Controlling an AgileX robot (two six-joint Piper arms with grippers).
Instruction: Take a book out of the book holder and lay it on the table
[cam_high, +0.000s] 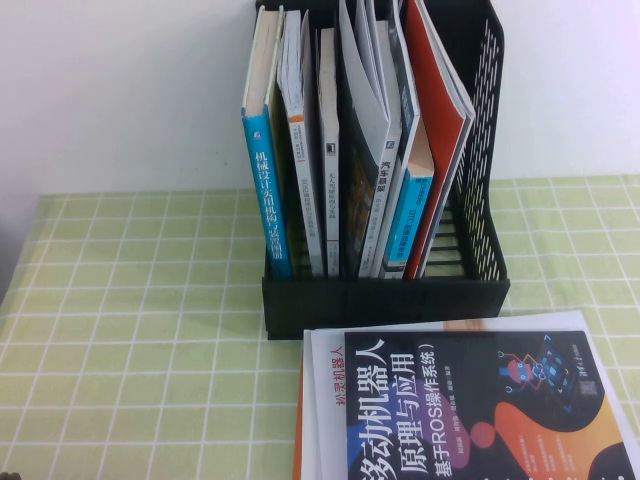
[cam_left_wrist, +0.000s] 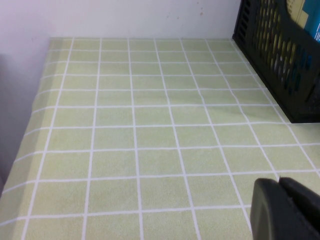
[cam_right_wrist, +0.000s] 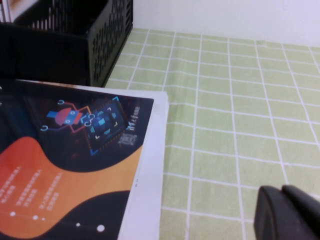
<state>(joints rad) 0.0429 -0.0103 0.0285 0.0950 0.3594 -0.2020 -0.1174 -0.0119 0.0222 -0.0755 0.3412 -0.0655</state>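
The black-covered book (cam_high: 480, 410) with big white characters and orange and blue graphics lies flat on the green checked table (cam_high: 130, 330), just in front of the black book holder (cam_high: 385, 300). It also shows in the right wrist view (cam_right_wrist: 75, 165). Neither gripper appears in the high view. My left gripper (cam_left_wrist: 278, 182) is shut and empty, low over bare cloth, left of the holder (cam_left_wrist: 280, 65). My right gripper (cam_right_wrist: 281, 190) is shut and empty over the cloth, to the right of the book and apart from it.
Several books stand upright in the holder, among them a blue-spined book (cam_high: 268, 190) and an orange-covered one (cam_high: 440, 110). A white cover with red characters (cam_high: 322, 400) shows under the black book's left edge. A white wall stands behind the table.
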